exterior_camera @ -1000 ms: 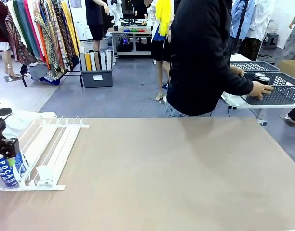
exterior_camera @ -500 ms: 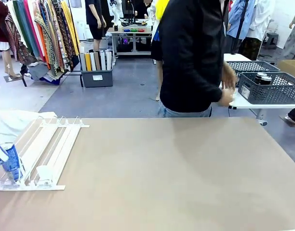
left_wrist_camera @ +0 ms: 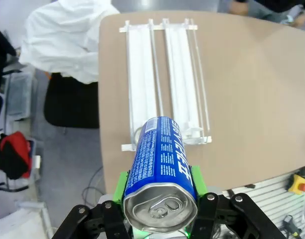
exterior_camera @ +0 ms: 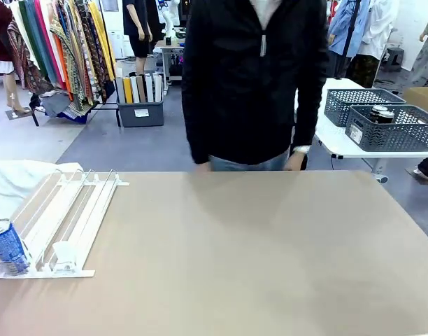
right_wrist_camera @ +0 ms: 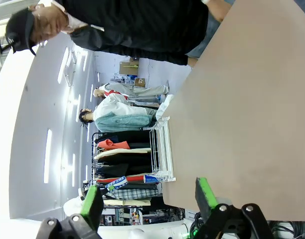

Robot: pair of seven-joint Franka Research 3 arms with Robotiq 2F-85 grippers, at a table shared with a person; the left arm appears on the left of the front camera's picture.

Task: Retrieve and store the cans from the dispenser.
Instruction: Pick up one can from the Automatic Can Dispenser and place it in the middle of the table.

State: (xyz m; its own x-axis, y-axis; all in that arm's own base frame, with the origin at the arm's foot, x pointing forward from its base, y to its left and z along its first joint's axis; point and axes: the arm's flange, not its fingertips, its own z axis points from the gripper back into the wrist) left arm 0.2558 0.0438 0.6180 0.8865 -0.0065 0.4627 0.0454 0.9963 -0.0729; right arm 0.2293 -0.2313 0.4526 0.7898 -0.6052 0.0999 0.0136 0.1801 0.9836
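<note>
- Above the left edge of the table (left_wrist_camera: 252, 99), the left gripper (left_wrist_camera: 160, 199) is clenched on a blue can (left_wrist_camera: 162, 154). Its green pads press the two sides, and the silver top faces the wrist camera.
- We judge this side grip is chosen because the can is slim and round, so a hold across its body keeps it from slipping out.
- Below, the dispenser (left_wrist_camera: 142, 84) lies well apart from the held can. Its lanes slope down toward the robot's side, so cans can roll to the stoppers.
- At that low end a second blue can (exterior_camera: 8, 246) sits in the front view, waiting its turn, we think.
- Over the table, the right gripper (right_wrist_camera: 147, 199) is released, with nothing between its pads.
- Behind the person (exterior_camera: 256, 77), a grey basket (exterior_camera: 392, 133) already holds dark cans. We suppose the storing happens there.
</note>
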